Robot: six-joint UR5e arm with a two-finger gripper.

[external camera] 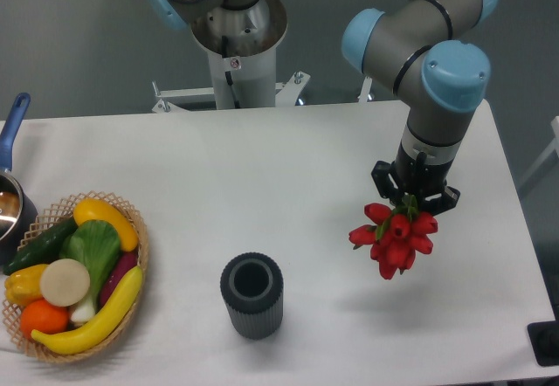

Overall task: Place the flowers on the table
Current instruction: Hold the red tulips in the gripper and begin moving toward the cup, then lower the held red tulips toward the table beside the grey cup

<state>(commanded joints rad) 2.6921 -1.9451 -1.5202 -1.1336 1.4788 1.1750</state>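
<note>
camera view: fixed, looking down on a white table (288,168) that fills most of the frame.
arm: grey ur5e with light blue joint caps, coming in from the upper right and pointing straight down at the right side of the frame.
gripper (414,201): black, at the right of centre, closed around the stems of the flowers; the fingertips are mostly hidden by the blooms.
flowers (395,236): small red bunch hanging from the claw, blooms pointing down and slightly toward the lower left, a bit of green showing near the top; they appear lifted off the tabletop, with a faint shadow on the surface below and to the right.
dark cylinder (251,294): ribbed, hollow, upright, lower centre of the frame, well apart from the flowers to their left.
wicker basket (140,237): lower left corner, holding toy produce, including a banana, an orange, a leafy green and a cucumber.
pot (10,203): at the far left edge, dark with a blue handle, just beside the basket.
robot base (236,45): top centre, behind the table's far edge.
</note>
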